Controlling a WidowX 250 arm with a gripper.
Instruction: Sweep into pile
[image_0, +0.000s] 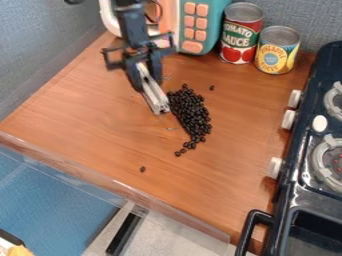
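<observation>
Nearest, a lone dark bean (142, 169) lies apart on the wooden counter (87, 120). Beyond it, the main heap of beans (194, 117) forms a long, loose band; gathering appears in hand, and the next stroke should compact this band and collect strays. A pale bar (153, 91) is pinched in the narrowed gripper (147, 79), its tip just beside the beans. Farther back stand a red can (241, 35) and a yellow can (276, 50), labelled as tomato and pineapple respectively.

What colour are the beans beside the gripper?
The beans are black, showing best in the camera view.
</observation>
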